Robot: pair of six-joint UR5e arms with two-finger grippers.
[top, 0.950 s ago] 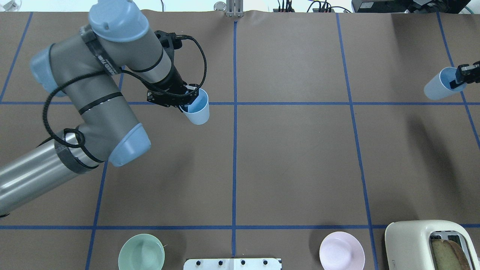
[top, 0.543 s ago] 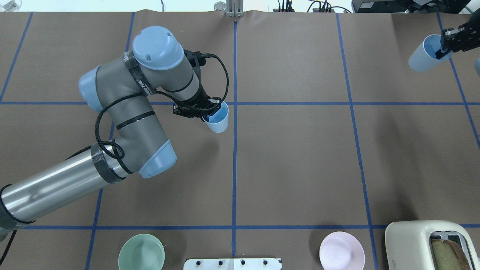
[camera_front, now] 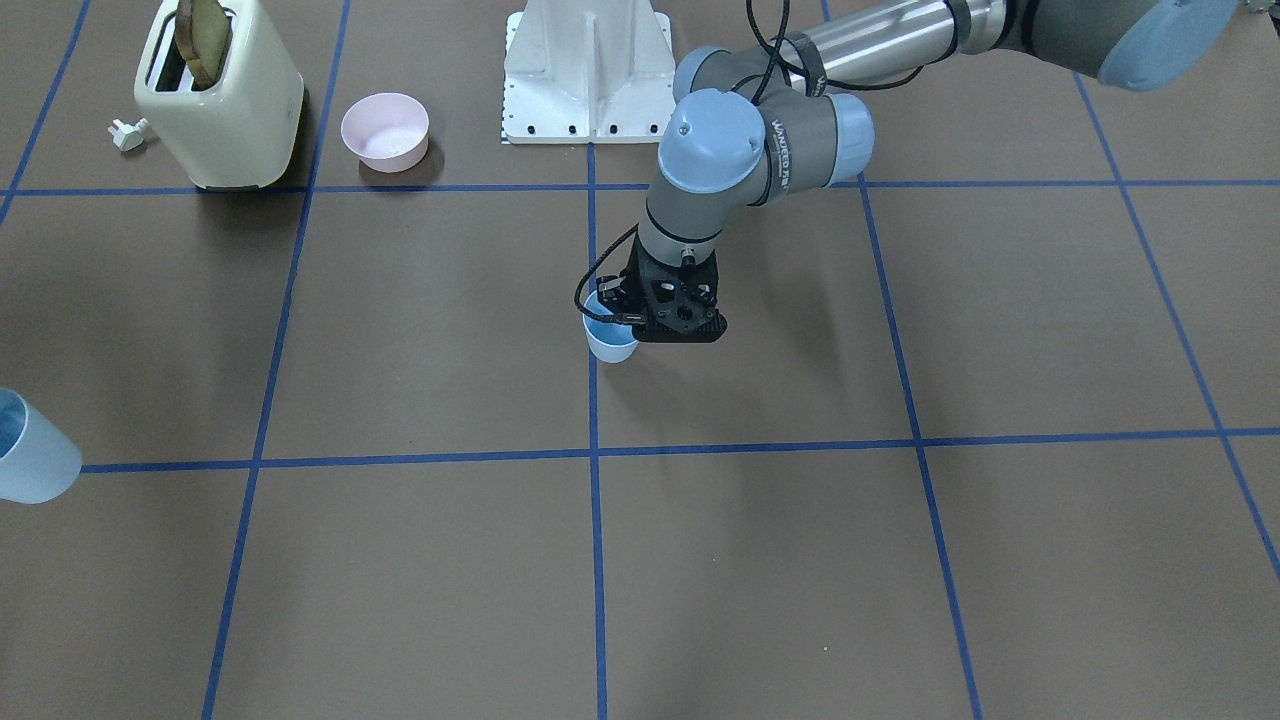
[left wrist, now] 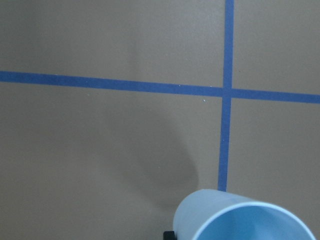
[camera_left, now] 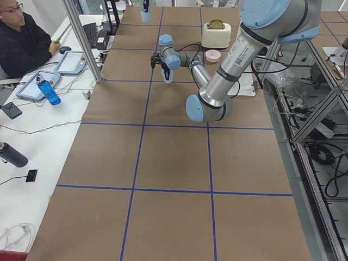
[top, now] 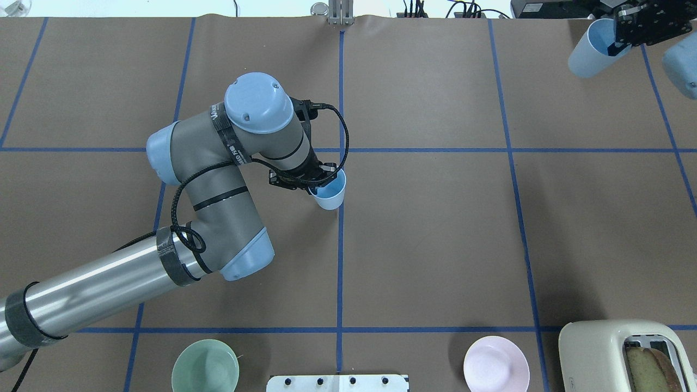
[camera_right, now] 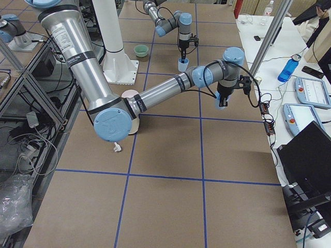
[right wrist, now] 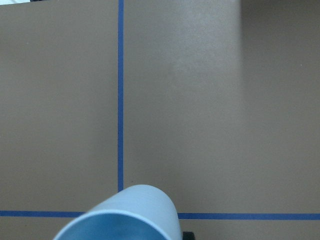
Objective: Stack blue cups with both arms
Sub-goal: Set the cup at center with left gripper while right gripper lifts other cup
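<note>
My left gripper (top: 317,187) is shut on the rim of one pale-blue cup (top: 330,195), upright beside the table's centre line; it also shows in the front view (camera_front: 610,342) and the left wrist view (left wrist: 240,217). I cannot tell whether this cup touches the table. My right gripper (top: 618,46) is shut on the rim of the second blue cup (top: 588,53), lifted and tilted at the far right corner. That cup shows at the left edge of the front view (camera_front: 30,450) and in the right wrist view (right wrist: 125,215).
A cream toaster (top: 604,354) with bread stands near right. A pink bowl (top: 496,363) and a mint-green bowl (top: 205,366) sit along the near edge, either side of the white base pedestal (top: 337,383). Blue tape lines grid the brown table.
My left arm carried its cup right and nearer, up to the centre line. My right gripper carried its cup farther away and slightly left, toward the table's far edge.
</note>
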